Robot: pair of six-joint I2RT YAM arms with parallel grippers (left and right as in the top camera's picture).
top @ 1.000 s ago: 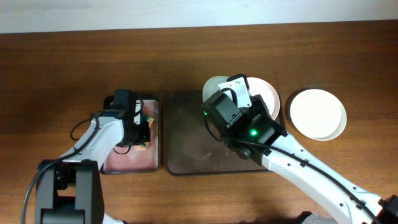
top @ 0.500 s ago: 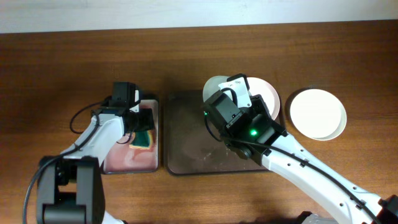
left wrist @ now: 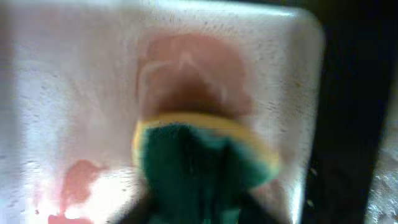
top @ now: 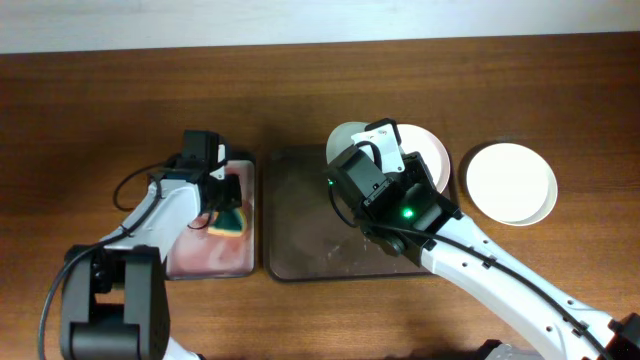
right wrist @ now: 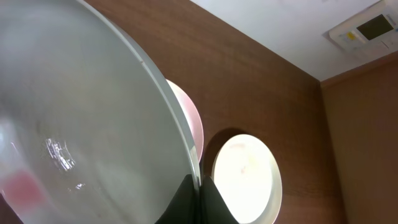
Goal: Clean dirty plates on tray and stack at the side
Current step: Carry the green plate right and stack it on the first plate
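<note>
No text, label, brand, number or sign can be read in any view.

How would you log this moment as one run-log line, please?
left hand: partly open at sponge over small tray | right hand: shut on green plate, tilted | white plate: on table beside dark tray

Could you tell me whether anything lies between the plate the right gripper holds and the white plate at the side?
Yes: the pink plate lies between the green plate and the white plate.
</note>
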